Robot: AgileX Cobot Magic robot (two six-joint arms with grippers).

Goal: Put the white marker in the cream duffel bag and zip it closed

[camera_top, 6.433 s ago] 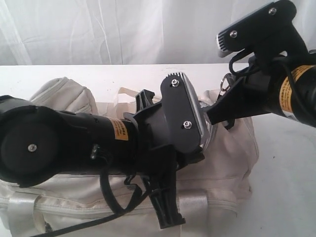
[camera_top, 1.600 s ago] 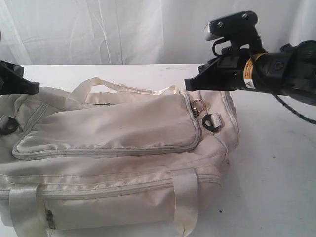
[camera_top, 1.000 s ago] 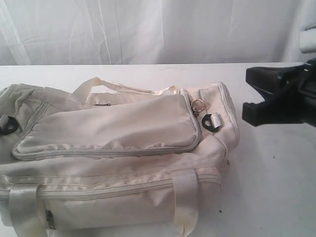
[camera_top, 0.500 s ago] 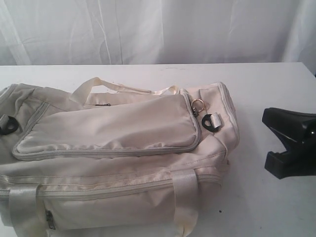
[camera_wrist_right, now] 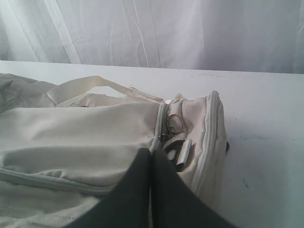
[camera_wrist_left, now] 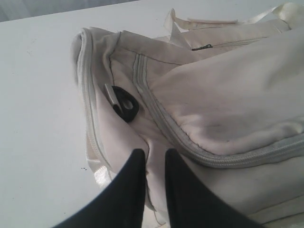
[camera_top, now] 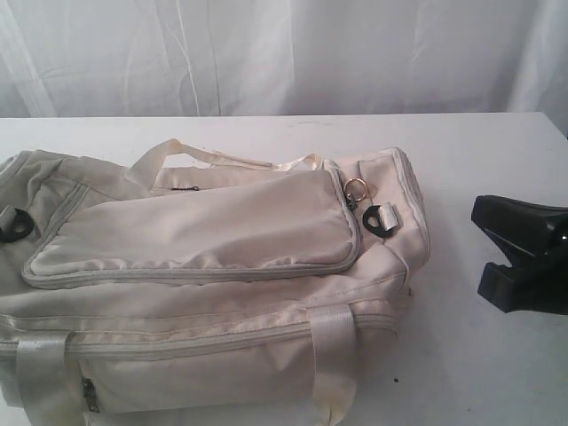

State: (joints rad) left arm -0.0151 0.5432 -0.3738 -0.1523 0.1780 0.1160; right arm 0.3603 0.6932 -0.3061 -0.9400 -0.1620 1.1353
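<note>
The cream duffel bag (camera_top: 204,231) lies on the white table, its curved top flap zipped down flat. The metal ring pull (camera_top: 353,188) sits at the flap's right corner beside a black strap loop (camera_top: 382,219). The white marker is out of view in every frame. My right gripper (camera_top: 532,257) hangs at the right edge, apart from the bag, with its fingers pressed together (camera_wrist_right: 151,153) and nothing in them. My left gripper (camera_wrist_left: 155,153) does not show in the exterior view. It hovers over the bag's (camera_wrist_left: 228,109) left end near the other strap loop (camera_wrist_left: 126,102), jaws a narrow gap apart and empty.
The bag's webbing handles (camera_top: 222,158) lie across its far side, and the front pocket zip (camera_top: 177,346) faces the camera. Bare white table (camera_top: 479,355) runs to the right of the bag. A white curtain (camera_top: 266,53) closes off the back.
My right gripper has dropped down and to the right, away from the bag's zip corner, then held still for the last half second. The bag's right end has shifted left.
</note>
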